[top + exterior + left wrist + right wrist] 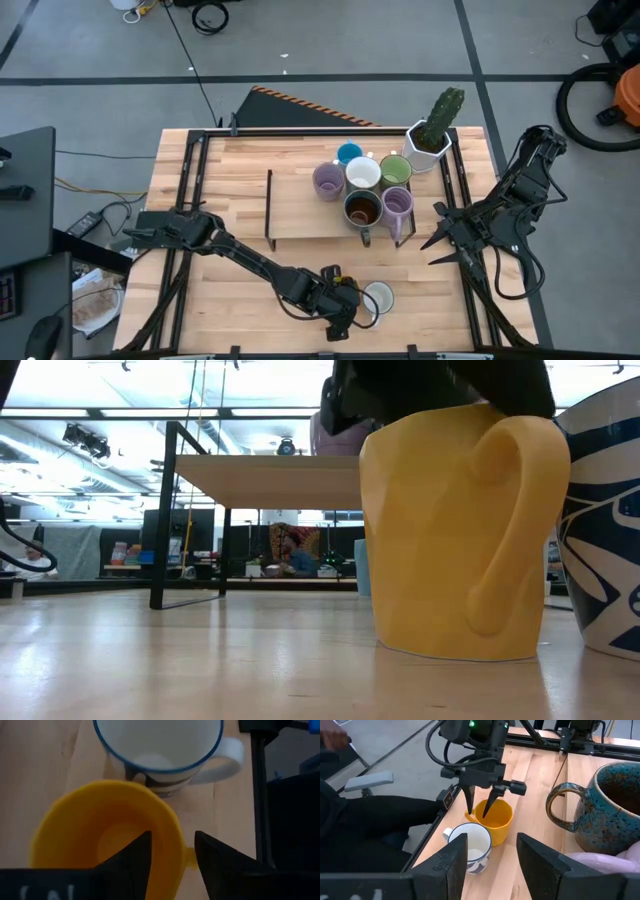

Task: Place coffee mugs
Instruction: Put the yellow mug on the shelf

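The left pincer [481,800] is down over the yellow mug [493,821] at the near edge of the surface [250,235], one finger inside the cup and one outside the wall by the handle, so the step in hand looks like taking hold of this mug by its rim. The jaws straddle the wall with a gap showing on either side, so the grip does not look complete. Touching or just beside it stands a white mug with a blue rim [160,750]. The next move calls for pinching the wall firmly, then a straight lift that clears the white mug before carrying toward the low shelf [300,215], where six other mugs [362,188] are already grouped next to a potted cactus [435,130]. The right pincer [437,235] waits open at the right edge of the surface, holding nothing. The high view hides the yellow mug almost wholly under the arm; the right wrist view shows both near mugs and the straddling fingers plainly, and the low view shows the yellow mug's base sitting flat on the surface.
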`<state>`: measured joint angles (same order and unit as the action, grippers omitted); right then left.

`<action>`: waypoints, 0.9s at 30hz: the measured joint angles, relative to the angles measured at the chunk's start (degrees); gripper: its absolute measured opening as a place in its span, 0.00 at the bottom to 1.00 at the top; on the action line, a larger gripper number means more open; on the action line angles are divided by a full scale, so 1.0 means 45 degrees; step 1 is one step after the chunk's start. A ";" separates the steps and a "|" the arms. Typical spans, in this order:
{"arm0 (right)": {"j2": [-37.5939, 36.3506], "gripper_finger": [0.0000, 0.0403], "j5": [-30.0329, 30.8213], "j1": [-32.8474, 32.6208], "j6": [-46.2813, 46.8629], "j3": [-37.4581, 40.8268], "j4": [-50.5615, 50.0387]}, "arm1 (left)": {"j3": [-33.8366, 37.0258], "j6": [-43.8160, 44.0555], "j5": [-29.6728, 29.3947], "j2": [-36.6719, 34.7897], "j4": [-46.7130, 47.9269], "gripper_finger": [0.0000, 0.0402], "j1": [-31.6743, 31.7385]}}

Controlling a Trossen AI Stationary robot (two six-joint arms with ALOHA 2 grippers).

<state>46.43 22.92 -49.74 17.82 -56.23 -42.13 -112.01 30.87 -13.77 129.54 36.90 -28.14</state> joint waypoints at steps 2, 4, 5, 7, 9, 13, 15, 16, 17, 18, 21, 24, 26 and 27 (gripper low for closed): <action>-0.0001 0.44 0.0000 0.0000 0.0000 0.0000 -0.0005 | -0.0015 -0.0307 -0.0209 -0.0010 -0.0016 0.36 -0.0005; -0.0001 0.44 -0.0007 0.0000 0.0000 0.0000 -0.0010 | -0.0015 -0.0520 -0.0284 -0.0010 0.0039 0.32 -0.0005; -0.0002 0.44 -0.0010 0.0000 0.0002 0.0000 -0.0008 | -0.0015 -0.0623 -0.0278 -0.0010 0.0043 0.29 -0.0002; 0.0000 0.44 -0.0010 0.0000 0.0005 0.0000 -0.0005 | -0.0015 -0.0715 -0.0162 -0.0010 0.0031 0.24 -0.0001; -0.0001 0.44 -0.0015 0.0000 0.0044 0.0000 -0.0005 | -0.0015 -0.0776 0.0047 -0.0010 0.0051 0.18 -0.0005; -0.0003 0.44 -0.0015 0.0000 0.0044 0.0000 -0.0005 | -0.0015 -0.0879 0.0046 -0.0019 0.0054 0.06 -0.0006; 0.0000 0.44 -0.0019 0.0000 0.0044 0.0000 -0.0005 | -0.0015 -0.0869 0.0039 -0.0054 0.0119 0.05 0.0000; 0.0000 0.44 -0.0019 0.0000 0.0044 0.0000 -0.0004 | -0.0015 -0.0850 0.0053 -0.0080 0.0142 0.05 0.0000; -0.0005 0.44 -0.0019 0.0000 0.0044 0.0000 -0.0005 | -0.0015 -0.0802 0.0062 -0.0113 0.0178 0.05 0.0001; 0.0000 0.44 -0.0019 0.0000 0.0044 0.0000 -0.0005 | -0.0015 -0.0695 0.0104 -0.0126 0.0216 0.05 0.0019; -0.0002 0.44 -0.0024 0.0000 0.0044 0.0000 -0.0007 | -0.0422 -0.0581 0.0488 -0.0178 0.0890 0.05 0.0105; 0.0000 0.44 -0.0024 0.0000 0.0044 0.0000 -0.0018 | -0.1308 -0.0548 0.0735 -0.0180 0.2082 0.05 0.0163; 0.0000 0.44 -0.0029 0.0000 0.0044 0.0000 -0.0013 | -0.2066 -0.0561 0.0670 -0.0188 0.3290 0.05 0.0180; -0.0003 0.44 -0.0061 0.0000 0.0044 0.0000 -0.0024 | -0.2416 -0.0562 0.0683 -0.0214 0.3808 0.05 0.0200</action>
<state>46.42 22.64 -49.74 18.02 -56.23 -42.24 -122.88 28.34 -10.70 128.57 54.03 -27.24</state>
